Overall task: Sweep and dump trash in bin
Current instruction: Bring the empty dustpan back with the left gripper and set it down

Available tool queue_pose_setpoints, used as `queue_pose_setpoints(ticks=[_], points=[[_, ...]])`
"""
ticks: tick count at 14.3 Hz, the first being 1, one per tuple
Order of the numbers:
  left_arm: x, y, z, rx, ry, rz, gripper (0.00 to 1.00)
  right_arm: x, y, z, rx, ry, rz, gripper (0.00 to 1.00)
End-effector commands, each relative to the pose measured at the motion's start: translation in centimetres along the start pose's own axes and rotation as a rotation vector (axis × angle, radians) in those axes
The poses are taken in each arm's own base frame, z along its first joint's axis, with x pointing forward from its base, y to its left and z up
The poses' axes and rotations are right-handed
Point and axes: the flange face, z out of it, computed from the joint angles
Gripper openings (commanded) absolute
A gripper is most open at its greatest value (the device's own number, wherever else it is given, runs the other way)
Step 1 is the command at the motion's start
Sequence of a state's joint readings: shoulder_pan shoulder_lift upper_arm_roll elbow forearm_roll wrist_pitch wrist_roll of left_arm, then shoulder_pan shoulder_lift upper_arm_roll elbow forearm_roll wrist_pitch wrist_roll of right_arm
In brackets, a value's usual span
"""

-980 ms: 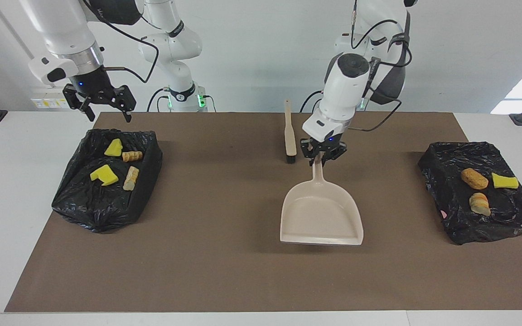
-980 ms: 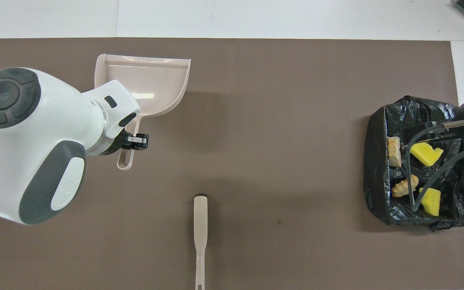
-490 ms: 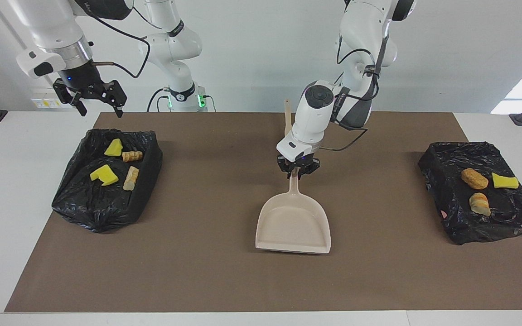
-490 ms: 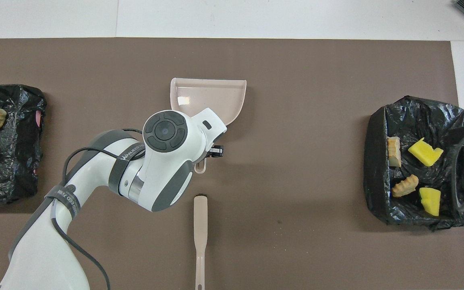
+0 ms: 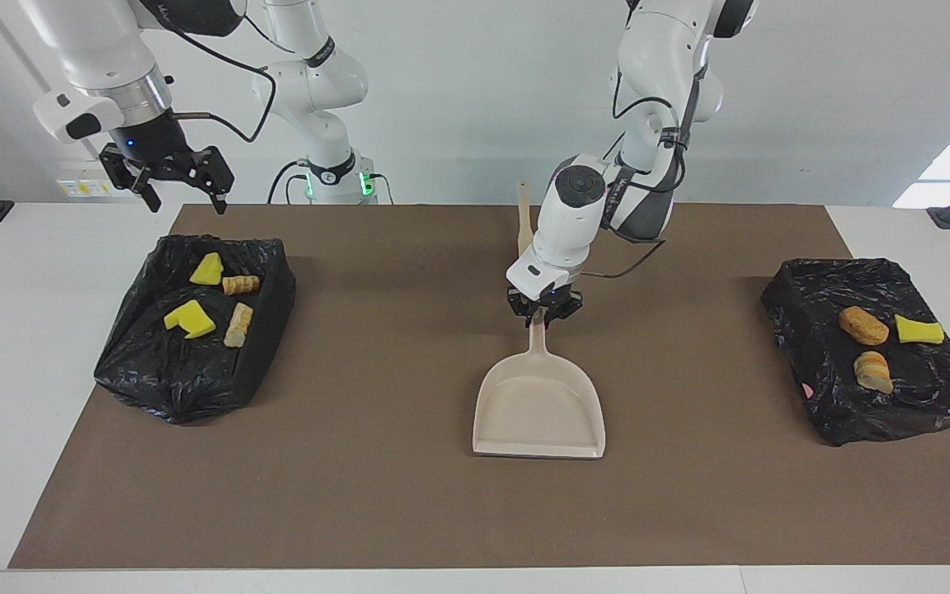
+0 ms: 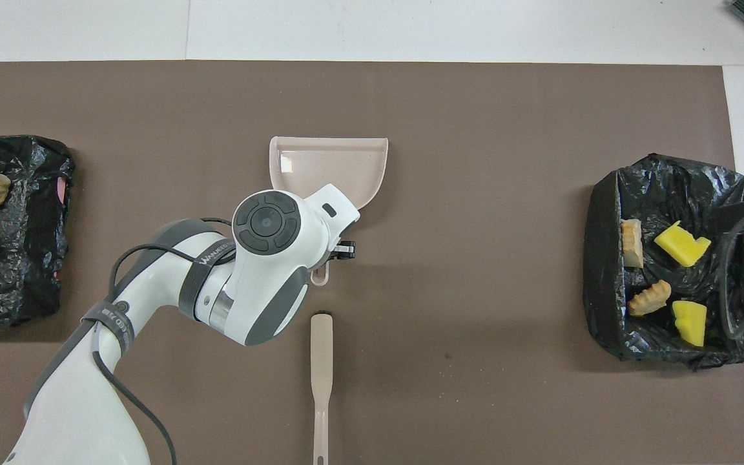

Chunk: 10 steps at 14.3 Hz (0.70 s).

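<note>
The trash is seven small scraps divided between two bins lined with crumpled black plastic; the bin at the right arm's end [image 5: 195, 330] holds four: two bright yellow foam sponge chunks [image 5: 190, 319] [image 5: 207, 270] and two tan crusty lumps [image 5: 238, 324] [image 5: 241, 285]; the bin at the left arm's end [image 5: 871, 351] holds three: an orange-brown crusty lump [image 5: 862, 325], a beige and orange lump [image 5: 873, 371] and a flat yellow sponge piece [image 5: 919, 329]; all seven lie on the black liners, none on the mat. Between the bins, at the middle of the brown mat [image 5: 376, 495], lies the beige plastic dustpan [image 5: 539, 404], its pan flat on the mat and its open lip turned away from the robots; its handle points toward the robots. The left gripper [image 5: 543, 314] is pressed together on that handle, pinching it near its end; the left arm reaches down over the mat's centre. The slim beige brush [image 6: 321, 381] lies on the mat nearer to the robots than the dustpan, apart from it, in line with the handle. The right gripper [image 5: 181, 188] hangs in the air with its fingers spread, holding nothing, high over the bin at the right arm's end; the right arm waits.
</note>
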<state>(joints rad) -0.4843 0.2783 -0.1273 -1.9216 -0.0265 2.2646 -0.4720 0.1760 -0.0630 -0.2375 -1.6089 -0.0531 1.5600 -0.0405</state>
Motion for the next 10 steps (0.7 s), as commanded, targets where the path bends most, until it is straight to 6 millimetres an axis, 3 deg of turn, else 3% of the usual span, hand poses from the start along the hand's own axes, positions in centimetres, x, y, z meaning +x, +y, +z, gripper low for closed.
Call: queue_pose_setpoints(ticks=[1, 2, 3, 7, 10], points=[[-0.6, 0.5, 0.4, -0.012, 0.017, -0.009, 0.51, -0.5, 0.7, -0.3, 0.008, -0.002, -0.004, 1.00], [-0.4, 0.3, 0.2, -0.010, 0.014, -0.007, 0.94, -0.4, 0.7, -0.4, 0.010, 0.001, 0.004, 1.00], [-0.1, 0.0, -0.2, -0.011, 0.018, -0.013, 1.00, -0.5, 0.8, -0.4, 0.010, 0.001, 0.005, 1.00], [1.9, -3.6, -4.8, -0.008, 0.040, -0.083, 1.00, -0.4, 0.3, -0.3, 0.004, -0.004, 0.006, 1.00], [3.5, -8.5, -8.6, -0.014, 0.086, -0.154, 1.00, -0.6, -0.2, -0.5, 0.002, -0.010, 0.025, 1.00]])
